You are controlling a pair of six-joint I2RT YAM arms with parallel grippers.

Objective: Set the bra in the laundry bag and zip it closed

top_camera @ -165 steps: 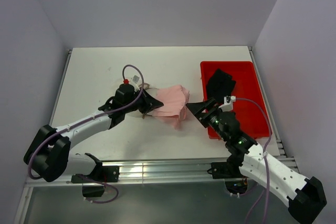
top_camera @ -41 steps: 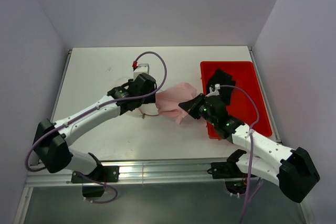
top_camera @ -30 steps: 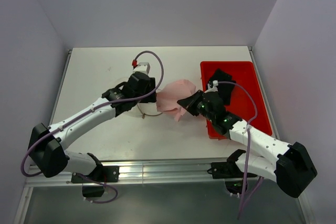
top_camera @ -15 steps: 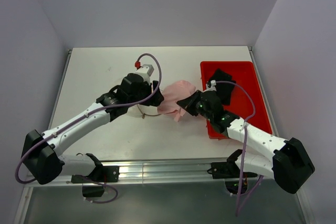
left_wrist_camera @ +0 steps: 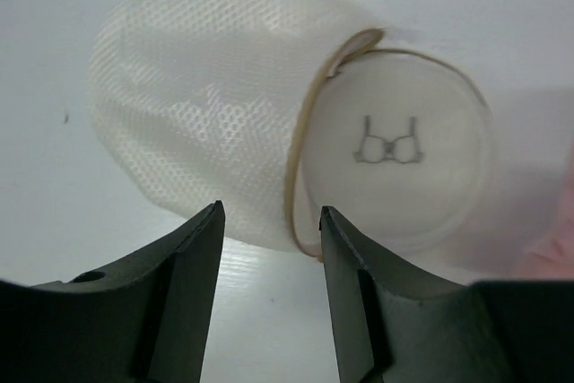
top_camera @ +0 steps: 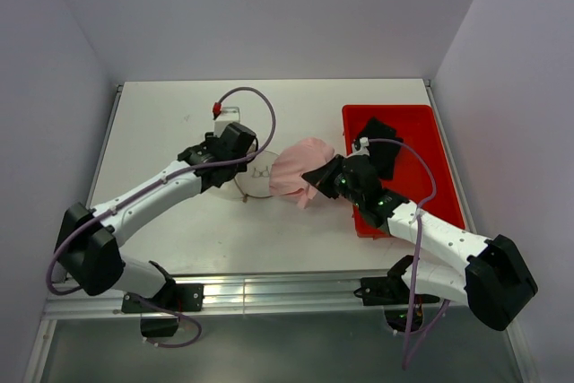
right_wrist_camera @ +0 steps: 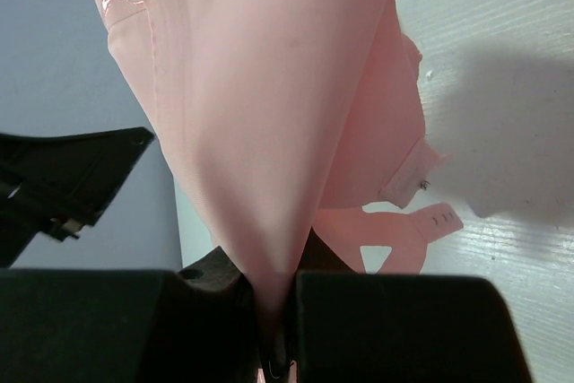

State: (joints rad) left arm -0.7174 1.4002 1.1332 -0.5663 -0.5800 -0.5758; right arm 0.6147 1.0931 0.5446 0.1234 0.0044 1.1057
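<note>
The laundry bag [left_wrist_camera: 206, 105], a white mesh pouch, lies on the table with its mouth agape and a round face with a small bra drawing [left_wrist_camera: 395, 154] turned up. My left gripper [left_wrist_camera: 269, 217] hovers open just short of the bag's tan rim, with the bag's lower edge and bare table in view between its fingers [left_wrist_camera: 193, 257]. In the top view the laundry bag [top_camera: 254, 177] sits beside the left gripper [top_camera: 244, 164]. My right gripper [right_wrist_camera: 273, 298] is shut on a pinch of the pale pink bra [right_wrist_camera: 260, 87], which hangs above the table right of the bag. From above, the bra [top_camera: 294, 168] is bunched at the right gripper [top_camera: 319, 174].
A red plastic bin [top_camera: 426, 127] stands at the right with a black garment [top_camera: 381, 139] in it, close behind my right arm. White walls close in the table's back and sides.
My left gripper has drawn back leftward off the bag's mouth and its jaws have widened. The right gripper has moved a little and shut on the bra.
</note>
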